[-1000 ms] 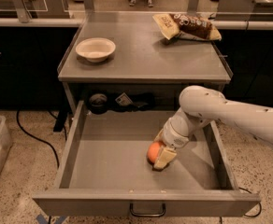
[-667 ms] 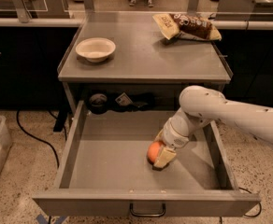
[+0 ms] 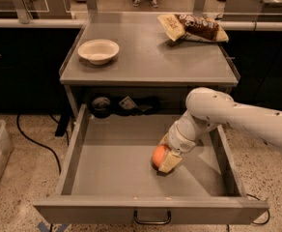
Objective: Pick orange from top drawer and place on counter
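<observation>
No legible text; end effector (image 3: 163, 160) grips the orange (image 3: 157, 156) in the top drawer (image 3: 112, 164).

Robot lab: claw (image 3: 166, 159) in open drawer (image 3: 76, 149)

The counter (image 3: 150, 69) carries a white bowl (image 3: 98, 50) and a snack bag (image 3: 191, 28) (claw (image 3: 164, 158) down in the top drawer (image 3: 112, 170)).

The drawer (image 3: 73, 149) is pulled wide open. The orange (image 3: 158, 157) sits on the drawer floor, near the middle. The gripper (image 3: 167, 153) is down inside the drawer, right against the orange. It is on a white arm (image 3: 228, 112) that comes in from the right. Up on the counter (image 3: 150, 62) are a white bowl (image 3: 98, 50) and a snack bag (image 3: 191, 28), well apart.
</observation>
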`<action>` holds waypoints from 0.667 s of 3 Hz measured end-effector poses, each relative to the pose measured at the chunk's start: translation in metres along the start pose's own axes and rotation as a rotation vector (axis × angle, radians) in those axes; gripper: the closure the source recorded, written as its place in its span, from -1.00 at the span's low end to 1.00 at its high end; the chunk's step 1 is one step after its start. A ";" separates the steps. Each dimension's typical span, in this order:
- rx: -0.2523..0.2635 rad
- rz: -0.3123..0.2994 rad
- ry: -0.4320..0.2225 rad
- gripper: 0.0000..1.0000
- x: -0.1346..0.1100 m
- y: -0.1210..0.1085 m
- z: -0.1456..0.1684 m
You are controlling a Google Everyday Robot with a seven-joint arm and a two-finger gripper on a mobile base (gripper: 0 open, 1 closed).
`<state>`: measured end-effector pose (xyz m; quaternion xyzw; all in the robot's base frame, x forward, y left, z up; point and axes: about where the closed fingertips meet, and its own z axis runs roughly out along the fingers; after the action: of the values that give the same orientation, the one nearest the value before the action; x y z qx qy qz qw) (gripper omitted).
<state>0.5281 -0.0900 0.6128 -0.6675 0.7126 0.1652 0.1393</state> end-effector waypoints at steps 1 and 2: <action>0.031 -0.078 -0.069 1.00 -0.026 0.006 -0.041; 0.098 -0.211 -0.159 1.00 -0.072 0.013 -0.116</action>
<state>0.5227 -0.0732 0.7488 -0.7159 0.6323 0.1671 0.2445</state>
